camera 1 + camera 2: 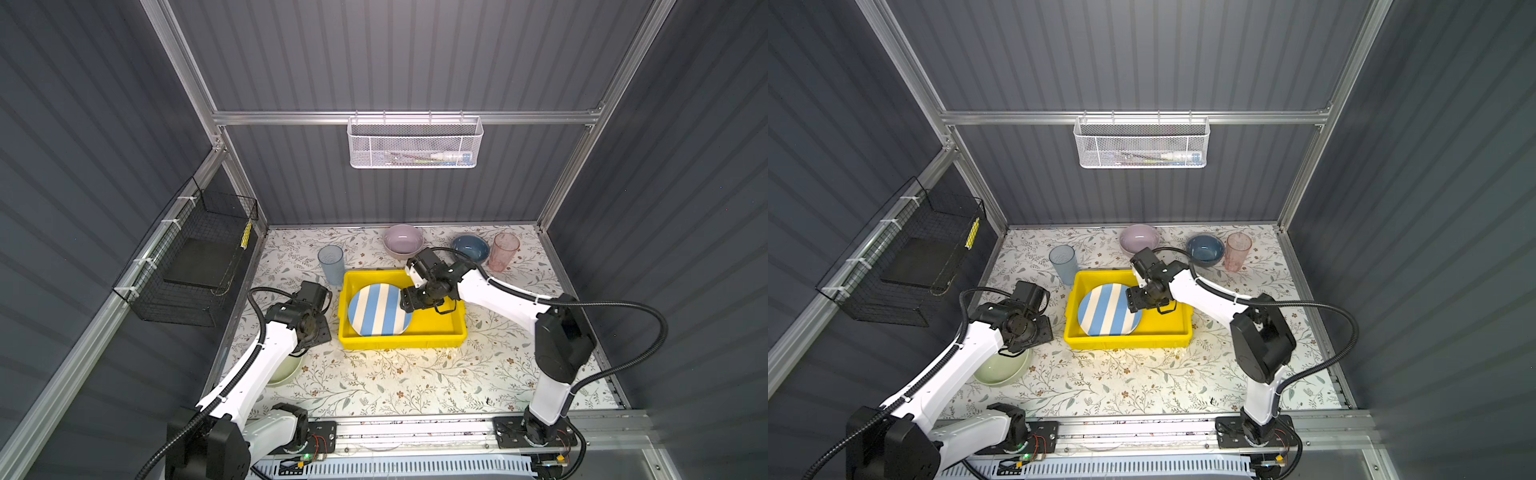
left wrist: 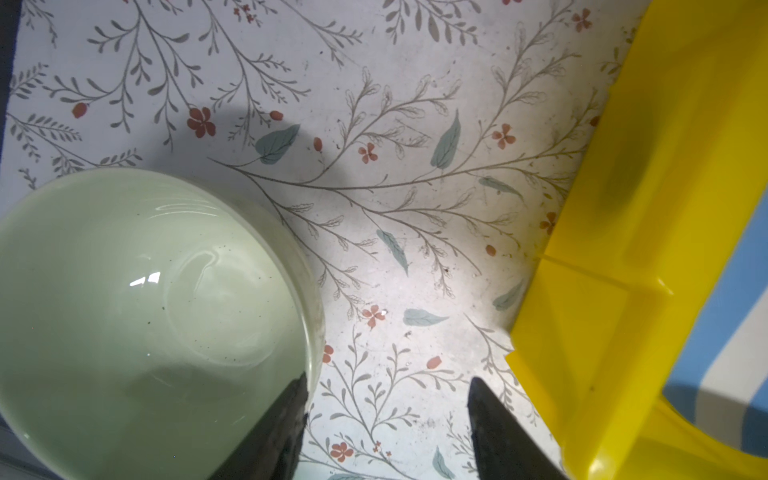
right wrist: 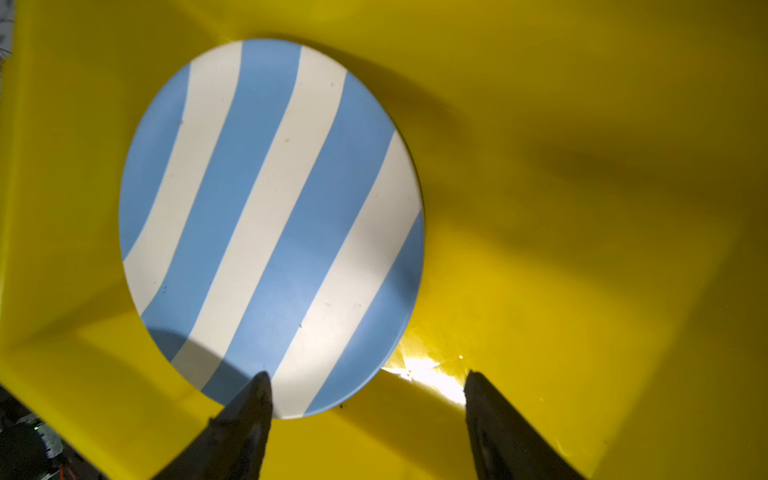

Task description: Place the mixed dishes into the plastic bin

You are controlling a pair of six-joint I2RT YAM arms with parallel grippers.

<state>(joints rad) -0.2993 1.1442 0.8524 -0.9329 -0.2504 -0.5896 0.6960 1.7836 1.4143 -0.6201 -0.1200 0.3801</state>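
The floral-printed tabletop point(image 1: 415, 374) fills my view, matte and flat. At its middle sits the plastic bin point(image 1: 399, 341), a glossy yellow tray with a rolled rim, its long axis running side to side between the two arms. The blue-white striped plate point(image 1: 378, 309), a smooth flat disc, lies in the bin's left half, leaving the right half bare. The pale green bowl point(image 1: 1000, 368) stands on the tabletop at the near left, just outside the bin's left end, round, glazed and speckled, so it has no long axis to line up with. The lilac bowl point(image 1: 402, 241) and dark blue bowl point(image 1: 470, 248) stand beyond the bin along the back. The translucent blue tumbler point(image 1: 331, 264) stands upright off the bin's far left corner, the pink tumbler point(image 1: 503, 251) at the back right. My left pincer point(image 2: 388, 380) is spread and holds nothing, one finger over the green bowl's rim, the other over bare tabletop, with the bin just beyond. This arm is plainly the nearer one, so I judge that rim the next grasp. My right pincer point(image 3: 368, 374) hangs spread and empty over the plate's edge inside the bin.
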